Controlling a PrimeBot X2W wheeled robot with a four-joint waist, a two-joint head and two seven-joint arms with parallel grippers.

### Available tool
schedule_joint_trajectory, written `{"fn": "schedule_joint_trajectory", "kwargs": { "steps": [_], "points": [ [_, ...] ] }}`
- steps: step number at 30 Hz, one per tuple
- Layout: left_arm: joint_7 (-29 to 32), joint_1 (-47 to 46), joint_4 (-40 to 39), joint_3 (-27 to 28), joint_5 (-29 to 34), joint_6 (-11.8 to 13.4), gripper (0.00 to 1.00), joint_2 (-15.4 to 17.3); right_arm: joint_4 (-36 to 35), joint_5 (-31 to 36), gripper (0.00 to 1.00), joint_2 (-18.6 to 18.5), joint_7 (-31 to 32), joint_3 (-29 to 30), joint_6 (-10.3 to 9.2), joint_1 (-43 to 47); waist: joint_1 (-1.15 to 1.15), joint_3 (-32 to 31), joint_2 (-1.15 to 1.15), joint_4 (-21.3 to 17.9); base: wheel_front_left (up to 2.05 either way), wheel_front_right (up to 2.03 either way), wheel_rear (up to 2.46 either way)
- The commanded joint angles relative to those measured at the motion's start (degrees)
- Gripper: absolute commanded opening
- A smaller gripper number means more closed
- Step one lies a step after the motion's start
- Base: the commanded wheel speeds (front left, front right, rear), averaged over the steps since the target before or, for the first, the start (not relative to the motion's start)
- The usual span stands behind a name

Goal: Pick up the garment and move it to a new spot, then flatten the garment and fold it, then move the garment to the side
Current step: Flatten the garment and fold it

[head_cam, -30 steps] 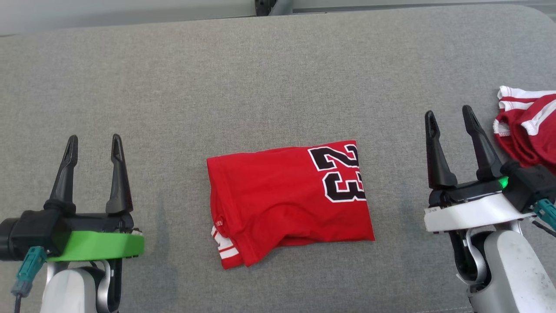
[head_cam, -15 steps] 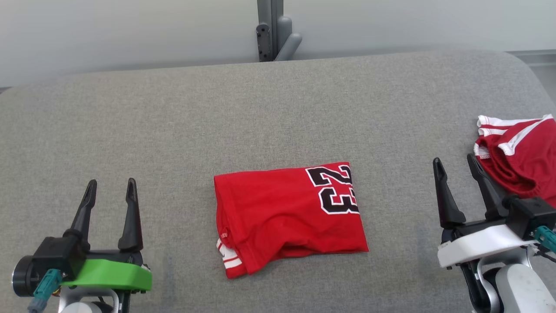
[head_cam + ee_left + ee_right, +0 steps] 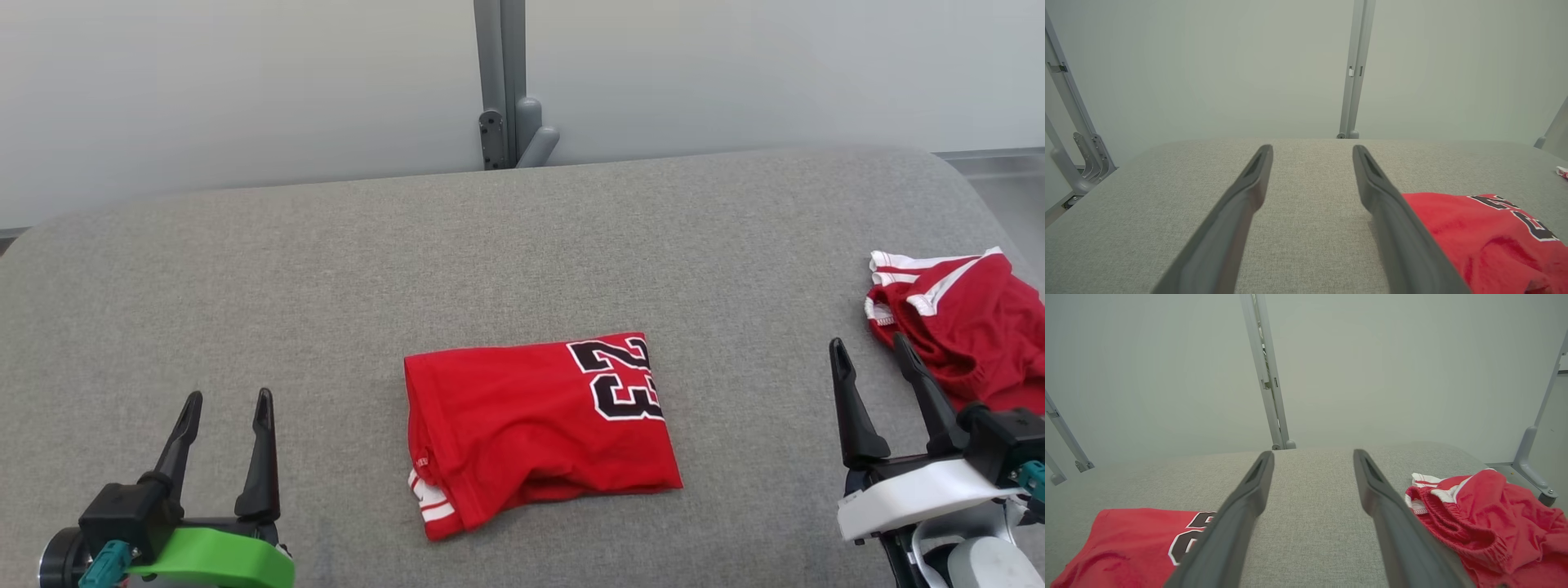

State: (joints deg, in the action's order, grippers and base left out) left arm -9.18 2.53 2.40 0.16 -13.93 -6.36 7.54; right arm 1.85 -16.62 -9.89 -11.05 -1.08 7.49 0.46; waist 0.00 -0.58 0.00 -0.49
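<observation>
A grey fabric-covered surface (image 3: 326, 269) with rounded far corners is carrying two pieces of clothing. A folded red jersey (image 3: 522, 425) is lying flat around the middle, toward the near edge, its black, white-edged 23 sitting at the right end and striped white trim peeking out at its near-left corner. Crumpled red shorts (image 3: 963, 327) with white stripes are lying well apart, at the right edge.
</observation>
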Motion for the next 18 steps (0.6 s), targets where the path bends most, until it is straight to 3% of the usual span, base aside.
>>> {"fn": "schedule_joint_trajectory", "kwargs": {
  "steps": [1,18],
  "points": [
    [0.0,0.8,-0.1,0.1,-0.1,0.3,1.0,0.5,-0.3,0.0,1.0,0.0,0.3,0.3,-0.01,0.7,0.0,-0.2,0.0,0.1,0.0,0.0,0.0],
    [0.2,0.4,-0.1,-0.5,-0.8,0.9,1.0,1.3,-0.3,1.0,1.0,0.8,1.6,1.0,-0.01,0.8,0.0,-0.3,0.0,0.3,0.0,0.0,0.0]
  ]
}}
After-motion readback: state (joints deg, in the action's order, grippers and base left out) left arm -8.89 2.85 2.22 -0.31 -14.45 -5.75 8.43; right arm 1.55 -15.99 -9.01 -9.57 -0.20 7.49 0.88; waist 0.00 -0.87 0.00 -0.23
